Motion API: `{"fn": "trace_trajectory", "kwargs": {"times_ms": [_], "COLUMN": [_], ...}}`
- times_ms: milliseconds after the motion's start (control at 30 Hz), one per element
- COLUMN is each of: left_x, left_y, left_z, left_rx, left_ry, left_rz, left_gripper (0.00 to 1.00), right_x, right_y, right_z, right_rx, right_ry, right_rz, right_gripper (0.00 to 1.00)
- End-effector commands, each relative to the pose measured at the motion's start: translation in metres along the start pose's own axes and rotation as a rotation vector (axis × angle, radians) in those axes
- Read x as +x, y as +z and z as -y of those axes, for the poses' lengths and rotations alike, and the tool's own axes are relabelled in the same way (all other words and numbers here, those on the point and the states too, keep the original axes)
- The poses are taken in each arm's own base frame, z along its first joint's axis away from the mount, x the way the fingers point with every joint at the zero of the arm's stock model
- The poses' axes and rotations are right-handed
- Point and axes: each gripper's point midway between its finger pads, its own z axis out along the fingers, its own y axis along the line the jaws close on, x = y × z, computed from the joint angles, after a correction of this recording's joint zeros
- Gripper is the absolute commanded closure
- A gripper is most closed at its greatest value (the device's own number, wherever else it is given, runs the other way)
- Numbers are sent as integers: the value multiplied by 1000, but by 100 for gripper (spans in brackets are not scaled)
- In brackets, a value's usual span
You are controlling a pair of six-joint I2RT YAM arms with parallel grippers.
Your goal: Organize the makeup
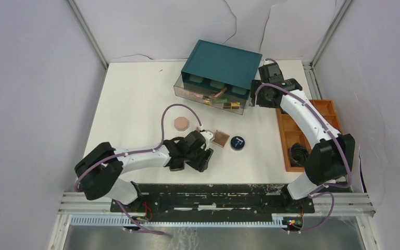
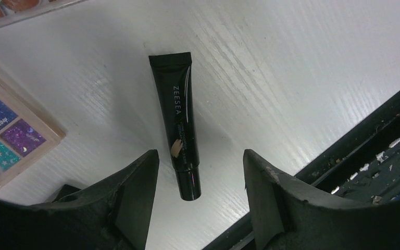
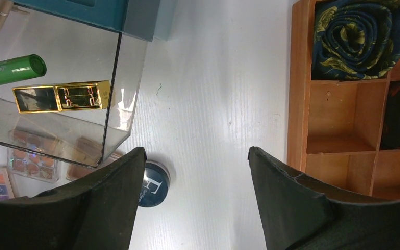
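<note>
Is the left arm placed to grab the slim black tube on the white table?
Probably yes: the left gripper is open, and the slim black tube lies bare on the white table, in line between its fingers.

pink octagonal compact [image 1: 181, 123] lies apart; square palette [image 1: 221, 137] and dark blue round compact [image 1: 237, 142] sit side by side

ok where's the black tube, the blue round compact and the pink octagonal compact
black tube [image 2: 178, 112]: left wrist view, middle of its body
blue round compact [image 1: 237, 142]: top view, centre of its lid
pink octagonal compact [image 1: 181, 123]: top view, centre of its lid
</note>
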Motion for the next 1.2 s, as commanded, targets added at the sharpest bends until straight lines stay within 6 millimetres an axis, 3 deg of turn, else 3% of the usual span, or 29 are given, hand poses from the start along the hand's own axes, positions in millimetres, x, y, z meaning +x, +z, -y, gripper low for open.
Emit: {"fn": "trace_trajectory", "kwargs": {"times_ms": [0,133,300,367,433,500,733,833,933,1167], "left_x": [-10,0,6,3,-6,-25,-174,-224,-264,-330], "left_y": [9,18,25,22,14,0,-94,-116,-119,-89], "left_z": [1,-4,-9,-10,-10,-7,15,17,7,-39], "left_rx": [-5,-26,-52,-66,-74,-81,-111,-103,-88,-107], "left_ry": [-11,-15,-33,-37,-36,-31,28,42,37,-6], "left_rz": [42,12,-7,-3,17,54,377,458,511,561], "left_gripper": [32,35,76,84,86,86,79,78,78,78], "right_x": [-10,-9,-6,-6,-5,-5,-6,-9,-11,-14], "right_y": [-13,-13,-14,-15,-15,-15,-11,-11,-11,-11], "right_z": [5,6,8,9,10,11,8,5,4,4], "right_rx": [1,5,11,13,17,20,11,1,-3,0], "right_ry": [4,3,0,0,-2,-3,9,18,21,13], "right_rz": [55,54,52,53,53,55,52,53,58,64], "right_gripper": [21,21,21,21,21,21,21,21,22,22]}}
